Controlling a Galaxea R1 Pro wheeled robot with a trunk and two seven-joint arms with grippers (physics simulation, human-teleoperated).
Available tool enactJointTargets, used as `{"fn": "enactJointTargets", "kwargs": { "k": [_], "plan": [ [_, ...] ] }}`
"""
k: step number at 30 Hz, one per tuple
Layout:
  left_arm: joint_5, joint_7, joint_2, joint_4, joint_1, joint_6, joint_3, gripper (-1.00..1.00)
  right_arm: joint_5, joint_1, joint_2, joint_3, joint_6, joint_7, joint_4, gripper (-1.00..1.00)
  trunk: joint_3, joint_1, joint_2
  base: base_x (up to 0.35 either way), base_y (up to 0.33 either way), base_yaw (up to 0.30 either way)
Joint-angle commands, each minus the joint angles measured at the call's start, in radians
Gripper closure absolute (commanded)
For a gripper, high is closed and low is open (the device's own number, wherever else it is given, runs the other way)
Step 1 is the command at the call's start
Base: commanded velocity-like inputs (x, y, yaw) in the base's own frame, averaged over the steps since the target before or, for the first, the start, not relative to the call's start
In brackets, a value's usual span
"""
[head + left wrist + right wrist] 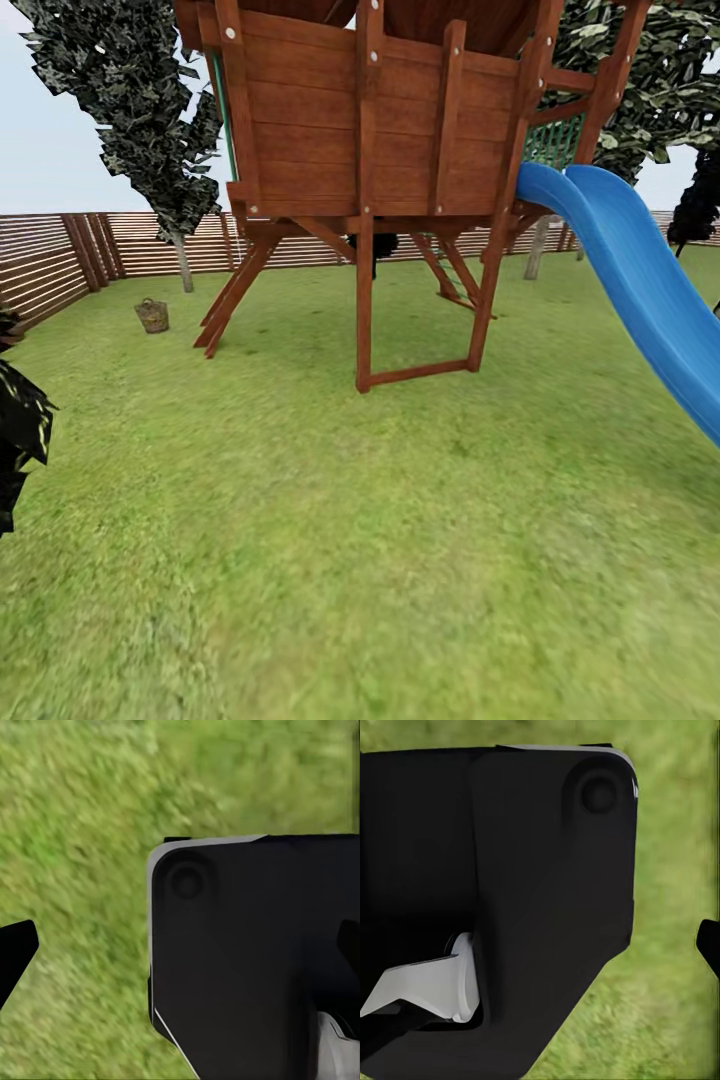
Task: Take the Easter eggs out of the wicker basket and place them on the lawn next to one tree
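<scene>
Round tan open-weave wicker basket sits far left on short green lawn, near pale-trunked tree by brown slatted fence. Red-brown wooden play tower, blue plastic slide right. Basket far from fingers; finger state: can't tell, wrist views blocked by dark housing.
</scene>
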Motion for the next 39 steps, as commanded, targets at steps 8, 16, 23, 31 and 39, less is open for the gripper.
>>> {"fn": "enactJointTargets", "kwargs": {
  "k": [8,16,23,31,39],
  "plan": [
    [-0.001,0.001,0.0,0.0,0.0,-0.003,0.0,-1.0,0.0,0.0,0.0,-0.001,-0.002,0.0,-0.001,-1.0,-0.002,0.001,-0.002,0.303,-0.176,0.103],
    [-0.001,0.001,0.0,0.0,0.0,-0.003,0.0,-1.0,0.0,0.0,0.0,0.001,-0.002,0.0,-0.001,-1.0,-0.002,0.001,-0.002,0.303,-0.176,0.112],
    [-0.001,0.001,0.0,0.0,0.0,-0.003,-0.001,-1.0,0.0,0.0,0.0,0.001,-0.002,0.0,-0.001,-1.0,-0.002,0.001,-0.002,0.303,-0.176,0.043],
    [-0.001,0.002,0.0,0.0,0.0,-0.003,0.0,-1.0,0.0,0.0,0.0,0.001,-0.002,0.0,-0.001,-1.0,-0.002,0.001,-0.002,0.304,-0.16,0.203],
    [-0.001,0.001,0.0,0.0,0.0,-0.003,0.0,-1.0,0.0,0.0,0.0,0.001,-0.002,0.0,-0.001,-1.0,-0.002,0.001,-0.002,0.311,-0.102,0.209]
  ]
}}
